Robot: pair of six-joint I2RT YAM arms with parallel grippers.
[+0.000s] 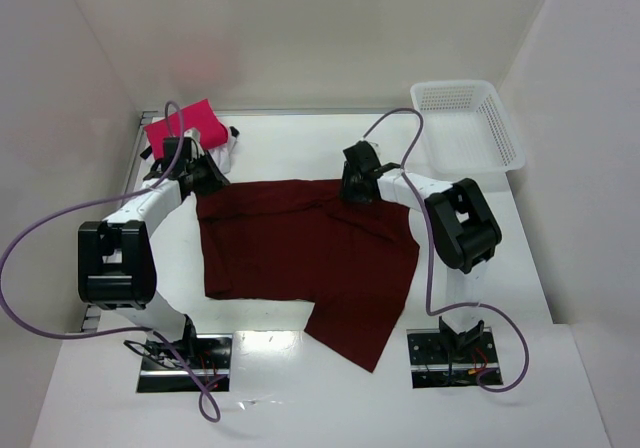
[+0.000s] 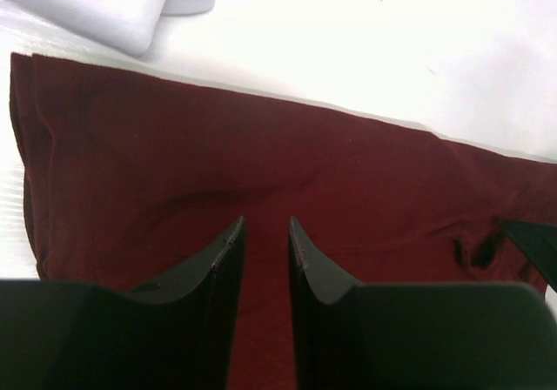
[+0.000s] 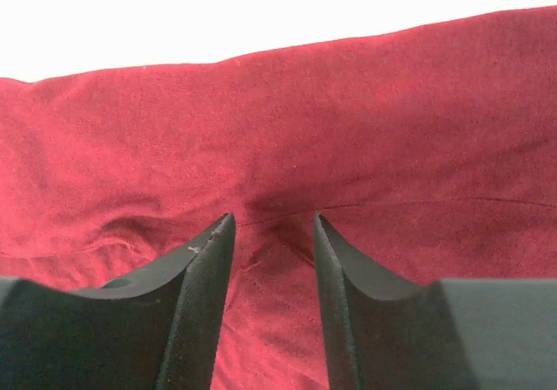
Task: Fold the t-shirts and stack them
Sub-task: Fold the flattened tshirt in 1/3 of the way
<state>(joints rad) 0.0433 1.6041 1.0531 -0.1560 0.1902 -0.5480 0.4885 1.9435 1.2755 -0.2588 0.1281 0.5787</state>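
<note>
The dark maroon t-shirt [image 1: 300,253] lies spread on the white surface [image 1: 290,148], its body a rough rectangle and one sleeve trailing off its near right corner toward the arm bases.

The left pincer [image 1: 205,180] hovers above the shirt's far left corner. In the left wrist view its tips [image 2: 265,223] stand only a narrow slit apart over the maroon cloth [image 2: 261,137], which shows through the slit. No fabric is nipped there.

The right pincer [image 1: 355,194] sits on the shirt's far edge, right of its middle. In the right wrist view its tips [image 3: 272,220] are spread part way. The cloth [image 3: 278,103] puckers into a dark crease between them, but nothing is clearly pinched.

Just beyond the shirt's far left corner lies the white t-shirt [image 1: 224,152], seen close up as a pale fold [image 2: 104,7] off the maroon edge. The pink-red t-shirt [image 1: 185,123], folded small, rests on it.

A white mesh basket [image 1: 455,88] stands well apart from the shirt, past its far right corner.

Plain white walls [image 1: 300,28] enclose the surface on three sides.
</note>
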